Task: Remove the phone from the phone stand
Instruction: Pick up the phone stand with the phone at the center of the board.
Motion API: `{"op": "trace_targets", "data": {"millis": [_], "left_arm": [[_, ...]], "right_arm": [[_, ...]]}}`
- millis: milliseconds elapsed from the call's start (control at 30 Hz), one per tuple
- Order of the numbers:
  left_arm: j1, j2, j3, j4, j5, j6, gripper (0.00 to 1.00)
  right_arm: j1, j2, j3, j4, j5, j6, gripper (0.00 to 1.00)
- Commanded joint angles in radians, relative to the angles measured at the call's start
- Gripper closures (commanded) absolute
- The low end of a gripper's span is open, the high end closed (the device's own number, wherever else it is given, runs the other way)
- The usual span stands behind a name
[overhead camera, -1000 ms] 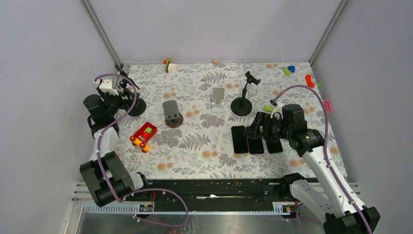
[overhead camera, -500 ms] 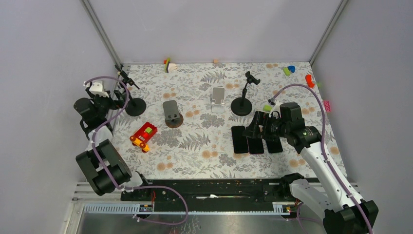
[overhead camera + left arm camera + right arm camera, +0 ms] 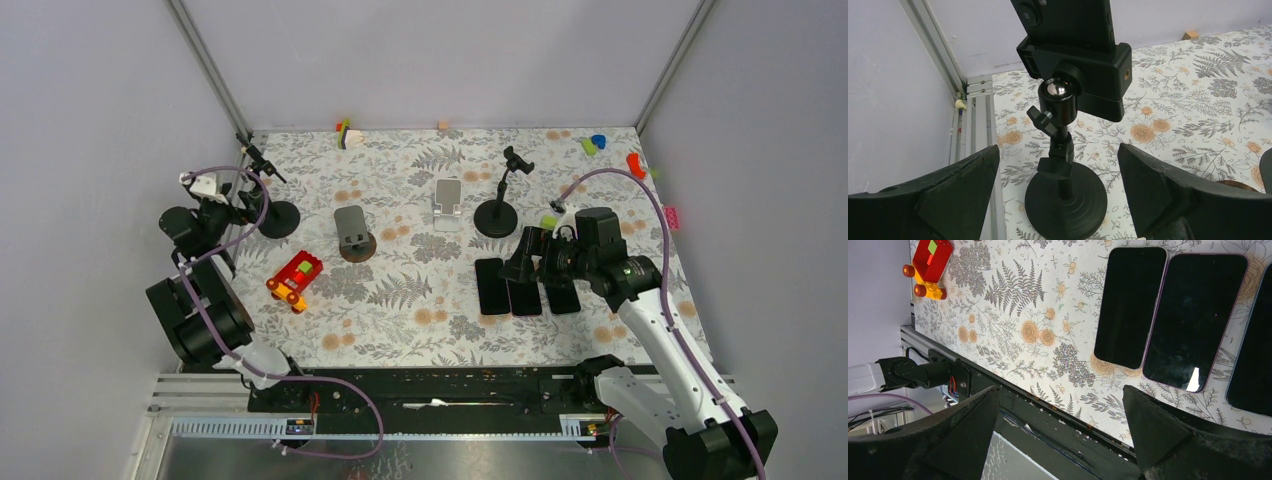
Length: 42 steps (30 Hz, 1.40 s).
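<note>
A black phone point(image 3: 1068, 20) stands upright in the clamp of a black phone stand point(image 3: 1066, 200), which has a round base and a ball joint. The stand point(image 3: 277, 217) is at the table's left side, and the phone point(image 3: 256, 160) shows there as a thin dark sliver. My left gripper point(image 3: 1058, 150) is open, level with the stand's stem, one finger on each side of the base and touching nothing. My right gripper point(image 3: 522, 262) hangs open over three phones point(image 3: 1131, 305) lying flat at the right.
A grey stand on a brown disc point(image 3: 352, 232), a silver stand point(image 3: 447, 203) and a black stand with an empty clamp point(image 3: 497, 212) stand mid-table. A red toy car point(image 3: 295, 278) lies left of centre. Small coloured blocks point(image 3: 635, 165) lie along the back edge. The left wall frame point(image 3: 943, 65) is close by.
My left arm has folded back to the left and its wrist has drawn slightly away from the stand, still open. The right arm has barely shifted.
</note>
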Motion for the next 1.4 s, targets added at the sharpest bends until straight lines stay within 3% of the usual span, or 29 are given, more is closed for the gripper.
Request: {"op": "trace_targets", "data": {"millis": [0, 567, 733, 1267, 1367], "left_arm": [[0.008, 0.039, 0.043, 0.136, 0.066, 0.019, 0.03], [0.009, 0.183, 0.151, 0.196, 0.101, -0.012, 0.07], [0.007, 0.229, 0.202, 0.229, 0.141, -0.080, 0.15], [-0.031, 0.340, 0.343, 0.189, 0.167, -0.082, 0.16], [-0.033, 0.357, 0.366, 0.187, 0.178, -0.092, 0.23]], "right_arm": [[-0.002, 0.012, 0.045, -0.017, 0.011, -0.023, 0.00], [-0.002, 0.039, 0.057, -0.030, 0.019, -0.023, 0.00], [-0.002, 0.040, 0.055, -0.030, 0.021, -0.018, 0.00], [-0.002, 0.055, 0.075, -0.055, 0.034, -0.016, 0.01], [-0.002, 0.059, 0.079, -0.060, 0.037, -0.014, 0.00]]}}
